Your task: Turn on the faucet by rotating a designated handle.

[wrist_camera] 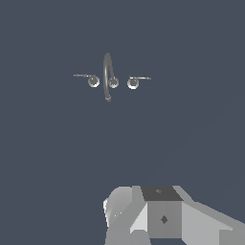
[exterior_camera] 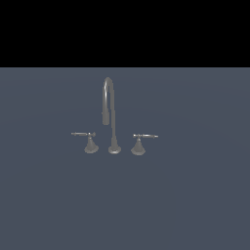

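The faucet is a small grey metal set standing on the flat dark blue-grey floor, with a tall thin gooseneck spout. Its tip droops toward the exterior view's left. The handle is the thin lever on the left flared cone base, and it points to the exterior view's left. The twin lever points to the right. In the wrist view the faucet shows from above, far off, with the handle beside it. Only the gripper's white and grey body shows, well away from the faucet. Its fingers are hidden.
The arm does not show in the exterior view. The floor is one plain dark surface around the faucet, with a black band above its far edge.
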Robot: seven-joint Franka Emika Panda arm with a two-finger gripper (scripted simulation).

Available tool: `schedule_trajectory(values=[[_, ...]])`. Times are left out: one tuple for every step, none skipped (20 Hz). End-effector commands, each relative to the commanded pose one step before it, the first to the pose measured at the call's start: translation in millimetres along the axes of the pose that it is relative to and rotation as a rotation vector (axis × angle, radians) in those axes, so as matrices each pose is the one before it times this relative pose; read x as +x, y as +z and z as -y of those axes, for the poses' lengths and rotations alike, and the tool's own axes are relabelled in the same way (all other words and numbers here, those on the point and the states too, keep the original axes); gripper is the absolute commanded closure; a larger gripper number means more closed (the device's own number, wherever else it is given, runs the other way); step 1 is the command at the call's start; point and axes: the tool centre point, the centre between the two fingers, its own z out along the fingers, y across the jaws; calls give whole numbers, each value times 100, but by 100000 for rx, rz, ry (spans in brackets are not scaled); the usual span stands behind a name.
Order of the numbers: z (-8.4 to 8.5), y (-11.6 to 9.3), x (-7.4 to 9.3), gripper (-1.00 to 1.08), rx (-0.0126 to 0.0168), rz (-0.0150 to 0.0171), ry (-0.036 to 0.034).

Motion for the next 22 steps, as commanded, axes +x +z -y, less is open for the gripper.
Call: schedule_trajectory(values=[[-1,0,0,108,0,0,0],[45,-6,12,108,0,0,0],[65,-24,26,108,86,-19,81],[136,-35,47,108,101,-20,92],[184,-49,63,108,144,-28,129],[235,-61,77,108,178,-33,156],[246,-65,77,108,188,-35,159],[203,-51,58,108,130,-25,105],[139,-38,36,108,93,-20,72],[77,-25,16,108,55,-15,39],[26,-8,4,108,0,0,0],[-46,6,-10,108,0,0,0],[-23,14,0,108,0,0,0],[11,23,43,108,73,28,91],[40,28,73,108,156,26,166],[52,42,111,108,247,42,266],[71,59,148,108,324,59,354],[80,77,185,108,405,79,449],[98,95,220,108,476,99,537],[111,112,252,108,545,121,628],[126,128,281,108,604,143,712],[146,145,310,108,662,167,800]])
